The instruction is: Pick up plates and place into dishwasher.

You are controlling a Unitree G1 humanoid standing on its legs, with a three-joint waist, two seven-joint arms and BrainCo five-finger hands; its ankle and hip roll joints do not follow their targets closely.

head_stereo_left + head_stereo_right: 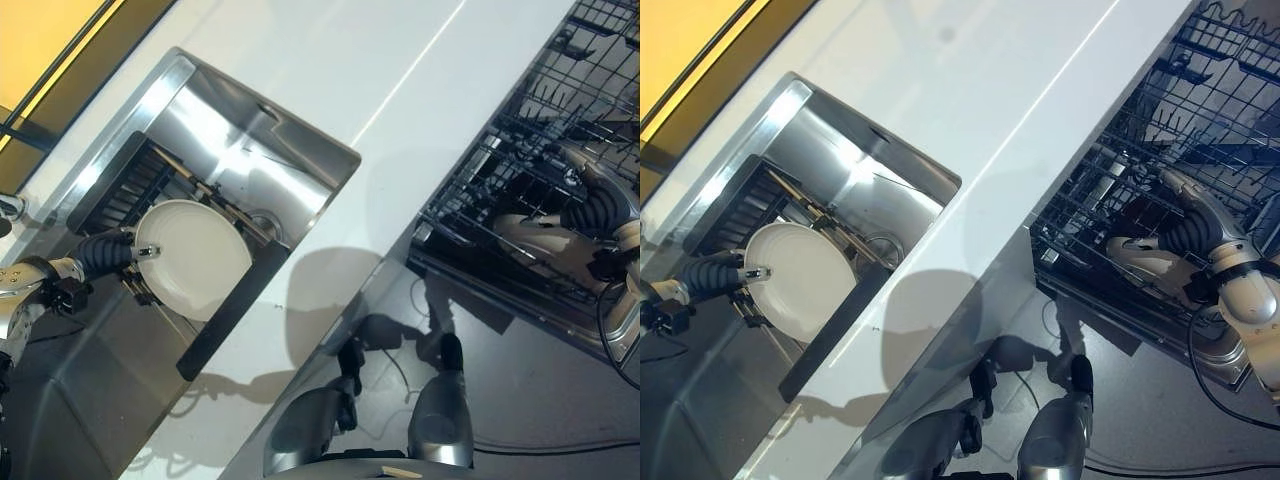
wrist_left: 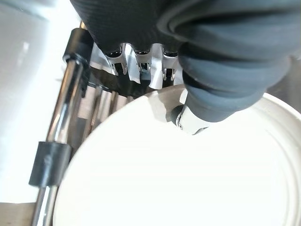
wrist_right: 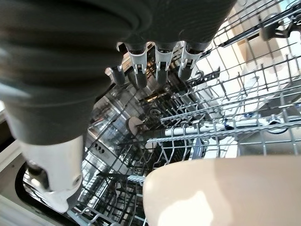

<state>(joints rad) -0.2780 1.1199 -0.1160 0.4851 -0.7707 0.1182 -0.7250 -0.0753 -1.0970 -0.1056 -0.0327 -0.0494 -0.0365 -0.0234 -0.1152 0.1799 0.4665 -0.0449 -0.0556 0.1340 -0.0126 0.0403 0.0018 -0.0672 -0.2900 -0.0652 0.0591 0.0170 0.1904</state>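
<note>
A white plate (image 1: 195,260) lies nearly flat in the black dish rack (image 1: 118,182) inside the steel sink (image 1: 255,150). My left hand (image 1: 105,252) is shut on its rim; in the left wrist view the thumb (image 2: 190,123) presses on the plate's face (image 2: 188,183) and the fingers (image 2: 141,70) curl behind the edge. A cream plate (image 1: 535,240) lies in the dishwasher's lower wire rack (image 1: 500,150). My right hand (image 1: 595,212) hovers just above that cream plate (image 3: 225,193), fingers (image 3: 160,61) relaxed, thumb (image 3: 51,188) apart from it.
A white counter (image 1: 400,90) runs between the sink and the open dishwasher. Wire tines (image 3: 211,127) stand all around my right hand. A chrome rail (image 2: 61,122) of the dish rack runs beside the white plate. The grey floor (image 1: 520,390) lies below the dishwasher.
</note>
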